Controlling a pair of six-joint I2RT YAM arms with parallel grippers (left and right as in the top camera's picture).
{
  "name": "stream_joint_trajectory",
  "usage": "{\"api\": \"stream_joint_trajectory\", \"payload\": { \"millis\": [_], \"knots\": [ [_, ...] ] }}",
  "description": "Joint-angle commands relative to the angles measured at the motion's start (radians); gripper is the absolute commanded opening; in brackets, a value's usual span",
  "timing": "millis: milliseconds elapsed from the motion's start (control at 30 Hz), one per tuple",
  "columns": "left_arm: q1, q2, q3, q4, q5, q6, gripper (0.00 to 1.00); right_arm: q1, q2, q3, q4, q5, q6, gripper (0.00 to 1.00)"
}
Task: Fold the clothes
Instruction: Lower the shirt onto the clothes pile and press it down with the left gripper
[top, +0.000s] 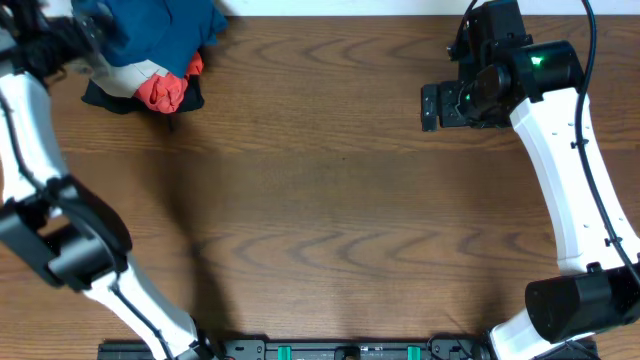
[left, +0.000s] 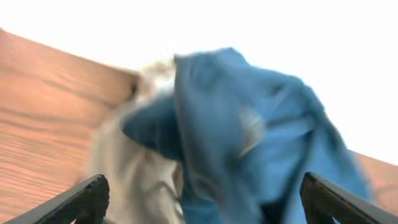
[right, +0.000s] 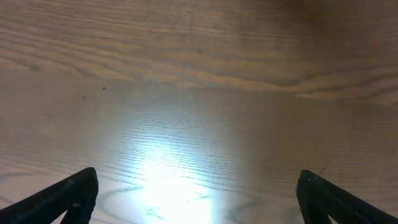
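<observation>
The clothes, a deep teal-blue shirt (top: 150, 25), lie bunched on top of a pile at the table's far left corner. In the left wrist view the shirt (left: 249, 124) takes up the middle and right of the frame, crumpled and blurred, close in front of my left gripper (left: 202, 199). Its fingertips (left: 90, 193) stand wide apart, open, with cloth lying ahead of them and nothing pinched. From above, the left gripper (top: 70, 35) sits at the pile's left edge. My right gripper (top: 430, 105) hovers open over bare wood at the far right, and the right wrist view shows nothing between its fingers (right: 81, 190).
Under the shirt are a pale beige-grey garment (top: 135, 72), an orange-red one (top: 165, 90) and a black one (top: 110, 98). The pale cloth (left: 130, 168) shows beside the teal. The wooden table (top: 320, 200) stretches between the arms; its far edge runs just behind the pile.
</observation>
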Motion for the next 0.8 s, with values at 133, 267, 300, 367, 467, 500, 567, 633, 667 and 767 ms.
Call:
{"api": "stream_joint_trajectory", "payload": {
  "millis": [133,267,300,367,467,500,567,633,667,767],
  "knots": [
    [-0.018,-0.264,0.023,-0.003,-0.11,-0.012,0.98,0.007,0.001,0.001,0.013,-0.005,0.01,0.99],
    [-0.092,-0.294,0.023,0.093,-0.083,-0.014,0.89,0.007,0.001,0.001,0.038,-0.005,0.01,0.99],
    [-0.117,-0.288,0.023,0.13,-0.085,-0.013,0.81,0.008,0.001,0.001,0.043,-0.005,0.01,0.99],
    [-0.169,-0.262,0.023,0.229,-0.105,-0.013,0.79,0.008,0.001,0.001,0.049,-0.005,0.01,0.99],
    [-0.232,-0.2,0.023,0.373,-0.236,-0.013,0.79,0.008,0.001,0.001,0.047,-0.005,0.006,0.99],
    [-0.251,-0.17,0.023,0.423,-0.298,-0.012,0.79,0.008,0.001,0.001,0.045,-0.005,0.002,0.99],
    [-0.274,-0.114,0.023,0.498,-0.369,-0.007,0.79,0.008,0.001,0.001,0.039,-0.004,-0.01,0.99],
    [-0.286,-0.052,0.023,0.553,-0.388,0.017,0.79,0.008,0.001,0.001,0.03,-0.004,-0.021,0.99],
    [-0.287,-0.023,0.023,0.57,-0.387,0.017,0.79,0.008,0.001,0.001,0.027,-0.004,-0.024,0.99],
    [-0.287,0.065,0.023,0.593,-0.392,0.017,0.79,0.007,0.001,0.001,0.017,0.004,-0.028,0.99]
  ]
}}
